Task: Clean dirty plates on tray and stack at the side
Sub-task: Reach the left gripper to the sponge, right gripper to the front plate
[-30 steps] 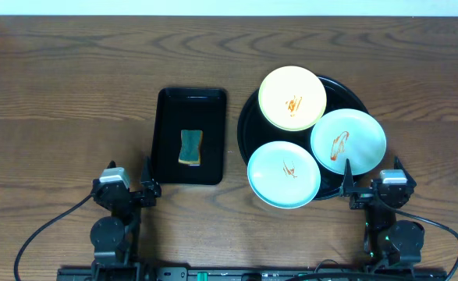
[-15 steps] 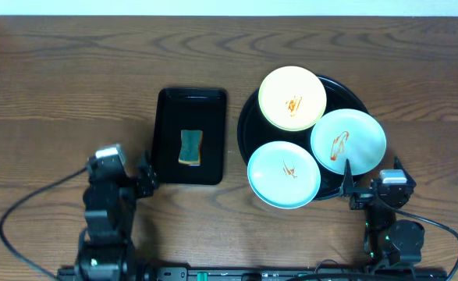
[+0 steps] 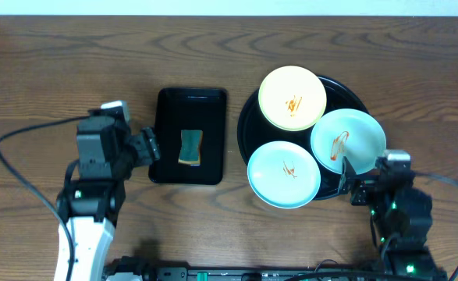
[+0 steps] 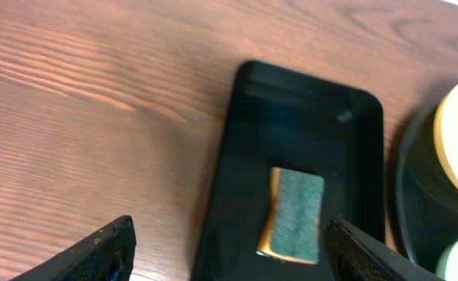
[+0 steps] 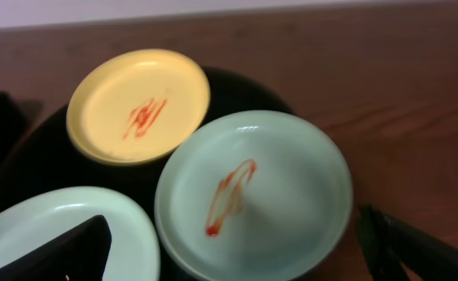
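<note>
On the large round glossy black tray [image 3: 342, 91], right of centre: small round pale yellow plate [image 3: 292, 97] at the far side, mint-green plate [image 3: 348, 140] to the right, 2nd mint-green plate [image 3: 284, 173] near-left, all w/ orange-red smears. Right gripper [image 3: 346, 179] at the tray's near-right edge, jaws spread, empty. Left gripper [image 3: 148, 147] just left of the small rectangular black tray [image 3: 166, 117] w/ a green sponge [image 3: 190, 147], jaws wide apart, nothing held.

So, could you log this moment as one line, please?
left end effector: open, facing sponge in rectangular tray | right end effector: open, facing plates | plates: three, smeared, on round tray | stacked: none
</note>
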